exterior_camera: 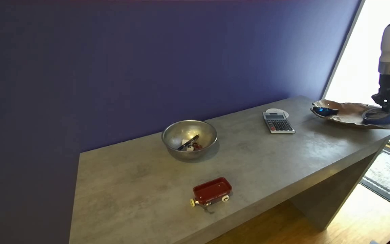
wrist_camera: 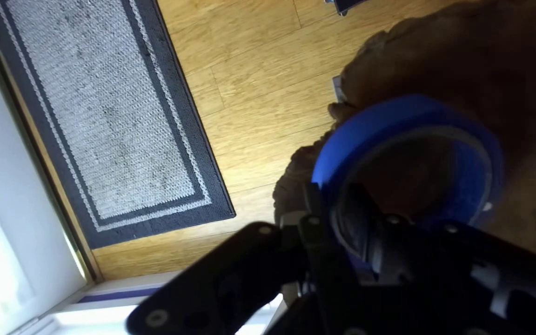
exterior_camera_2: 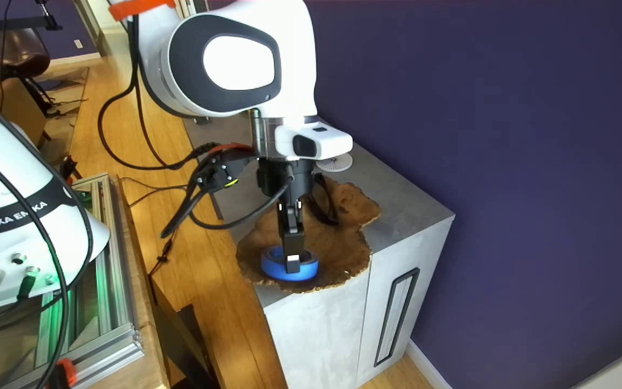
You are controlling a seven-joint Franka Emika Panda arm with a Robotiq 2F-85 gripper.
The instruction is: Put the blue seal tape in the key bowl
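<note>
The blue seal tape (exterior_camera: 371, 121) lies low in the key bowl (exterior_camera: 346, 115), a shallow brownish dish with an uneven rim, near one end of it. The tape also shows in the other exterior view (exterior_camera_2: 289, 270) and in the wrist view (wrist_camera: 338, 153), with the key bowl (exterior_camera_2: 338, 254) around it. My gripper (exterior_camera_2: 293, 265) points down and straddles the tape's ring wall, one finger outside and one inside the hole. In the wrist view the fingers (wrist_camera: 335, 204) are close on the wall, with little gap; the contact is dark and partly hidden.
A dark item (exterior_camera: 325, 111) sits at the dish's far end. A calculator (exterior_camera: 278, 122) lies beside a white disc (exterior_camera: 278, 112). A silver bowl (exterior_camera: 189, 154) holding small items and a red toy wagon (exterior_camera: 212, 190) stand farther along the counter (exterior_camera: 141, 189), against a purple wall.
</note>
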